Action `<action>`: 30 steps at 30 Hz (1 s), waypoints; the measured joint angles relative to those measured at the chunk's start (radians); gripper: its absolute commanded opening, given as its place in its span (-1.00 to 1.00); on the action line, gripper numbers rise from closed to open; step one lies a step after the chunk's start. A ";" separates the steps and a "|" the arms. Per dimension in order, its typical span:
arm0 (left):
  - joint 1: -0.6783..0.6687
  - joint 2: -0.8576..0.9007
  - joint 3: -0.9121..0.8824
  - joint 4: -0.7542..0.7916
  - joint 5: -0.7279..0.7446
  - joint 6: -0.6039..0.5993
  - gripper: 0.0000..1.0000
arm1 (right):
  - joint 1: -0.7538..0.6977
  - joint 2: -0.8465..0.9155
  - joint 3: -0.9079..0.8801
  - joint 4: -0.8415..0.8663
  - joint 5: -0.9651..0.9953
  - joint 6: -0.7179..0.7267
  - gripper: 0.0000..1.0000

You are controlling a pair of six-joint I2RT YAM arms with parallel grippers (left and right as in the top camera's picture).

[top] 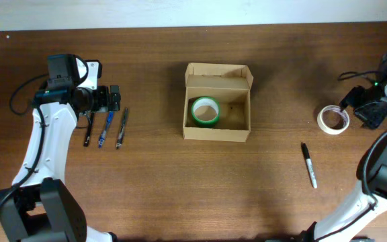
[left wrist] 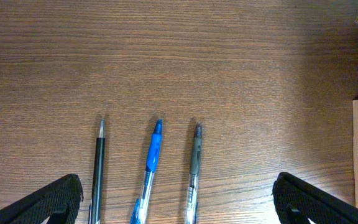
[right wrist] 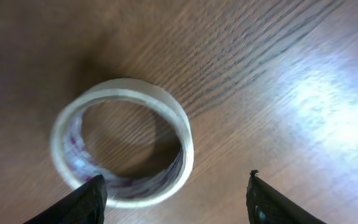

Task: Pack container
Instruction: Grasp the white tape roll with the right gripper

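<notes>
The open cardboard container (top: 217, 134) sits at the middle of the counter (top: 146, 188), a green tape roll (top: 205, 111) inside (left half). The left claw (left wrist: 178, 193) gapes empty over three pens (left wrist: 153, 155). The right claw (right wrist: 176, 186), likewise spread and empty, hovers over a clear tape roll (right wrist: 182, 146).

No readable text, labels or numbers

I'm seeing a robotics lab bench: wood-grain table (top: 180, 195), left arm (top: 44, 144) at eight o'clock, right arm (top: 371, 185) at four, pens (top: 104, 128) at nine, tape roll (top: 332, 119) at three, cardboard box (top: 217, 134) dead centre.
</notes>
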 measured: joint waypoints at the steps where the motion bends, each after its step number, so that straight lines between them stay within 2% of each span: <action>1: 0.000 0.000 0.000 0.000 0.000 0.000 0.99 | 0.000 0.027 0.000 0.002 0.000 0.000 0.38; 5: 0.000 0.000 0.000 0.000 0.000 0.000 0.99 | 0.000 0.103 -0.006 0.006 -0.005 0.002 0.36; 6: 0.000 0.000 0.000 0.000 0.000 0.000 0.99 | 0.000 0.106 -0.006 0.007 -0.006 0.003 0.22; 7: 0.000 0.000 0.000 0.000 0.000 0.000 0.99 | 0.000 0.111 -0.009 0.017 -0.007 0.002 0.17; 8: 0.000 0.000 0.000 0.000 0.000 0.000 0.99 | 0.000 0.111 -0.014 0.029 -0.007 0.007 0.04; 10: 0.000 0.000 0.000 0.000 0.000 0.000 0.98 | 0.000 0.111 -0.027 0.042 -0.007 0.003 -0.58; 11: 0.000 0.000 0.000 0.000 0.000 0.000 0.99 | 0.000 0.111 -0.040 0.051 -0.007 0.005 -0.83; 12: 0.000 0.000 0.000 0.000 0.000 0.000 0.98 | 0.000 0.111 -0.047 0.054 -0.009 0.005 -0.92; 22: 0.000 0.000 0.000 0.000 0.000 0.000 0.99 | 0.000 0.071 -0.046 -0.006 -0.055 -0.045 -0.92; 27: 0.000 0.000 0.000 0.000 0.000 0.000 0.99 | 0.032 -0.191 0.098 -0.052 -0.188 -0.095 -0.92; 30: 0.000 0.000 0.000 0.000 0.000 0.000 0.99 | 0.162 -0.427 0.277 -0.052 -0.232 -0.136 -0.92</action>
